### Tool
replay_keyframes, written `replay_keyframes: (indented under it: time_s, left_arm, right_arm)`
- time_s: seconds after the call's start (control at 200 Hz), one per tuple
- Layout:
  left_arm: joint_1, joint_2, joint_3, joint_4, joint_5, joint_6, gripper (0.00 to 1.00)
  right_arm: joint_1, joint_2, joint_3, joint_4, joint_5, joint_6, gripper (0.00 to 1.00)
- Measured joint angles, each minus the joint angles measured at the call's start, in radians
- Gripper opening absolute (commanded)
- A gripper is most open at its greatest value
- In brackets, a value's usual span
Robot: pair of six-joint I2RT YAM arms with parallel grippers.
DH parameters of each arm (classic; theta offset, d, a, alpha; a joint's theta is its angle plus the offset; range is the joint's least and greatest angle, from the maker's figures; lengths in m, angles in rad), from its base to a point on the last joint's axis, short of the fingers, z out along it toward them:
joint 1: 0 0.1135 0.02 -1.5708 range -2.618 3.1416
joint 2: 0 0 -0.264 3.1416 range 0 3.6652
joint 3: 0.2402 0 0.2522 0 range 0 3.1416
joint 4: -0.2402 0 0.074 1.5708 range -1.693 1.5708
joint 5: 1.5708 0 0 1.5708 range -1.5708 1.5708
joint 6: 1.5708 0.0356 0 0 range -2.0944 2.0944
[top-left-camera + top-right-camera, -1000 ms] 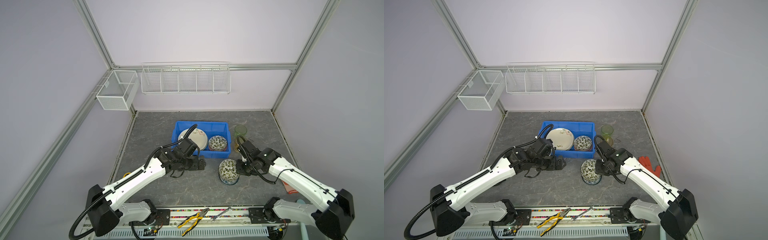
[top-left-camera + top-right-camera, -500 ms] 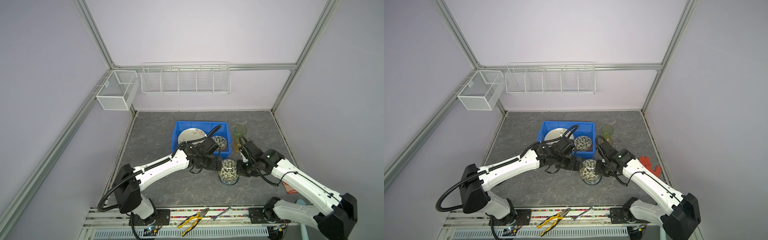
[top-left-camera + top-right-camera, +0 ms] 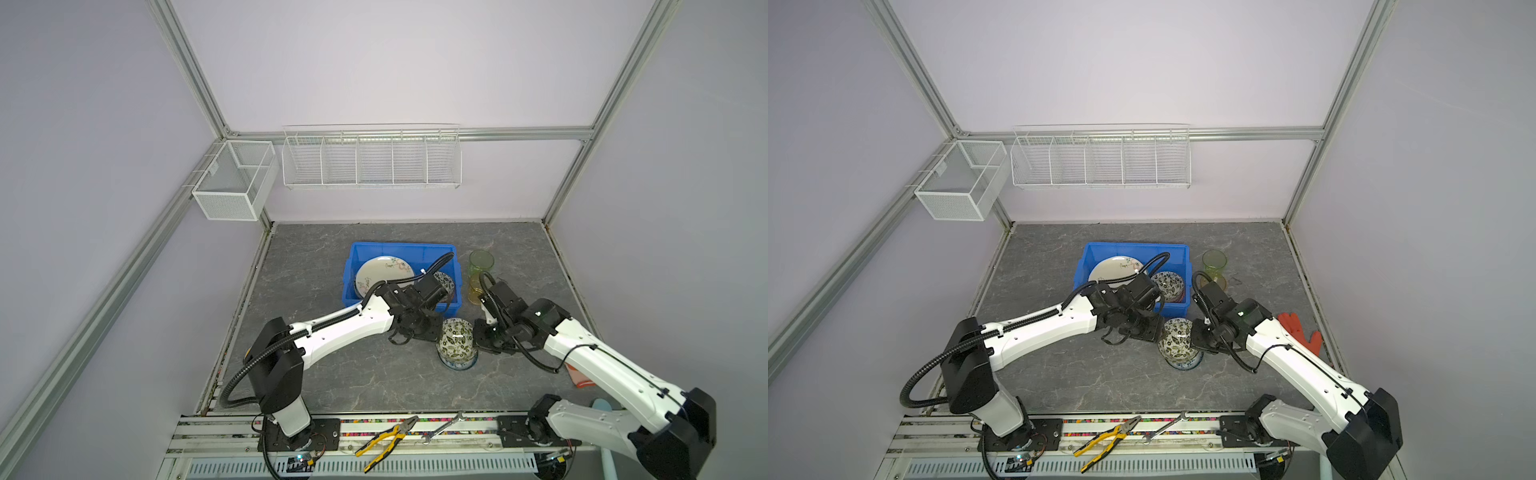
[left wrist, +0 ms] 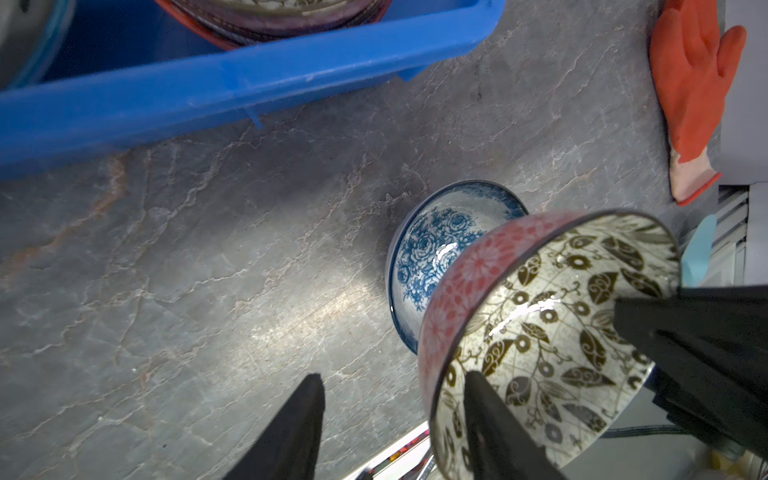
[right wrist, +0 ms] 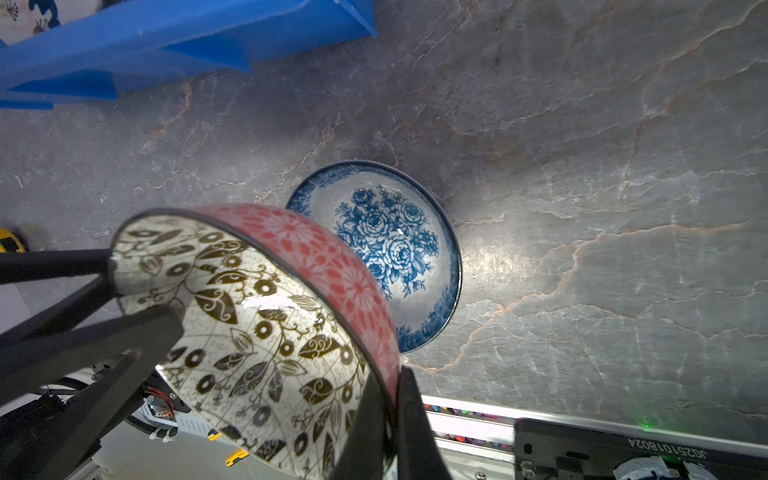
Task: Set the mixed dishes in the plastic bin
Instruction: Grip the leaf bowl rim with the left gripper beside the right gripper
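Observation:
My right gripper [image 5: 390, 382] is shut on the rim of the leafy bowl [image 5: 257, 316], red outside, and holds it tilted above the blue flowered bowl [image 5: 386, 241] on the table. My left gripper [image 4: 394, 376] is open and straddles the opposite rim of the leafy bowl [image 4: 552, 324]: one finger is inside, the other stands apart outside. In both top views the two grippers meet at this bowl [image 3: 457, 340] just in front of the plastic bin [image 3: 357, 266]. The bin holds a floral plate [image 3: 378, 270] and a patterned bowl [image 3: 1169, 284]. A green glass [image 3: 481, 262] and an amber glass [image 3: 476, 291] stand to the bin's right.
An orange glove [image 3: 1300, 328] lies at the table's right edge. Yellow-handled pliers [image 3: 388, 436] and a wrench [image 3: 444, 426] rest on the front rail. White wire baskets [image 3: 370, 162] hang on the back wall.
My left arm has swung right from beside the bin to the leafy bowl, and its jaws have narrowed round the rim. The right gripper has kept its hold on the bowl.

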Motion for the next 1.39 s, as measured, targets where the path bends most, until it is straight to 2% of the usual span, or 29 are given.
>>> replay_keyframes:
  time_s: [0.5,0.815,0.955,1.22,1.395]
  left_arm:
    - [-0.006,0.035,0.056,0.005,0.021,0.013,0.14]
    - [-0.006,0.062,0.059,-0.003,0.019,0.020,0.02]
    - [-0.006,0.062,0.059,-0.004,0.019,0.019,0.00]
    - [-0.006,0.063,0.059,-0.013,0.013,0.015,0.00]
    - [-0.008,0.063,0.059,-0.024,0.012,0.016,0.00]
  right_arm:
    - [0.000,-0.020,0.000,0.028,-0.005,0.015,0.07]
    - [0.000,-0.019,0.000,0.025,-0.001,0.020,0.07]
    - [0.001,-0.019,0.000,0.026,-0.002,0.022,0.07]
    - [0.001,-0.023,0.000,0.056,-0.010,0.026,0.30]
    - [0.001,-0.066,0.000,0.074,-0.009,0.022,0.55]
